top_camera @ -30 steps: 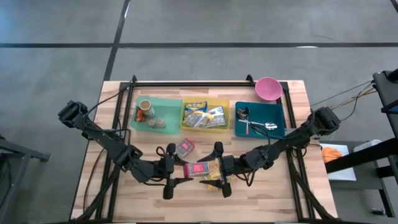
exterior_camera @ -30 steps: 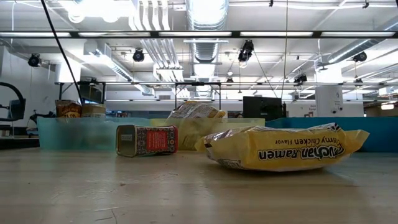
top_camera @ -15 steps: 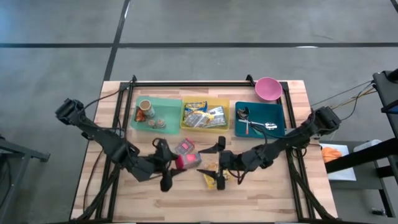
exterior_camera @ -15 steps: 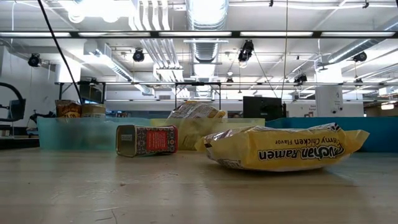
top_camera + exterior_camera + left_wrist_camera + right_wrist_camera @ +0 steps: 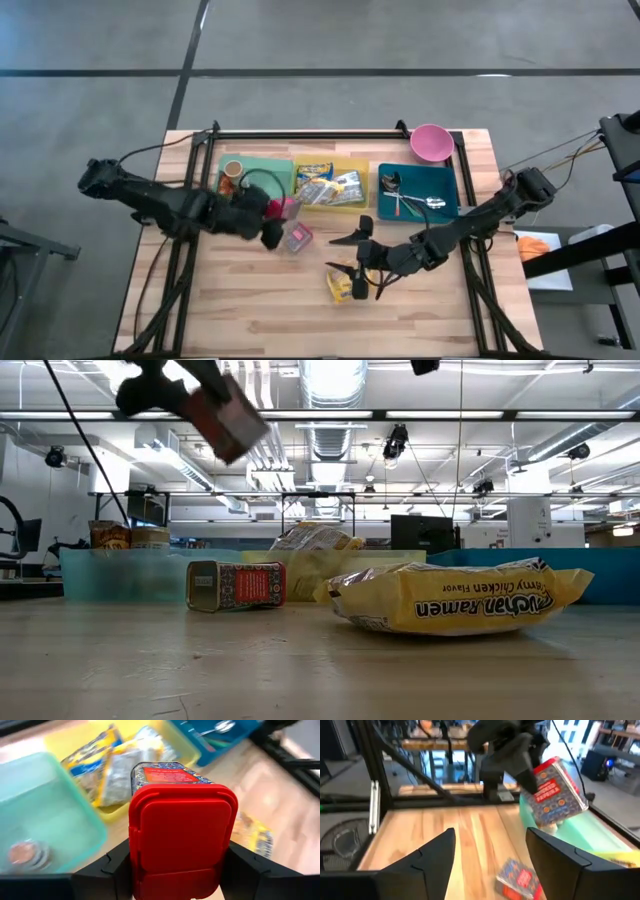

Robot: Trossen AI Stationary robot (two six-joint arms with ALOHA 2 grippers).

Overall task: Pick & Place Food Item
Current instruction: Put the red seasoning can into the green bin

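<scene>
My left gripper is shut on a tin with a red lid and holds it in the air over the near edge of the green bin. The low view shows the tin high up. A second tin with a patterned body lies on its side on the table. A yellow ramen packet lies flat near the middle. My right gripper hovers open high over the packet's far end, with nothing between its fingers. My left gripper pinches the tin between its two fingers, one on each of two opposite sides at the red-lid end. The fingers slant down from above. The tin hangs tilted below them, clear of the table and the bins.
Along the far side stand the green bin with cans, a yellow bin full of packets, a blue bin with cutlery, and a pink bowl. Bare wood lies along the near edge.
My left gripper has carried the red-lidded tin from beside the ramen packet toward the table's far left, to the green bin, rolling its wrist so that the tin now tilts. My right gripper has turned a little in place over the packet.
</scene>
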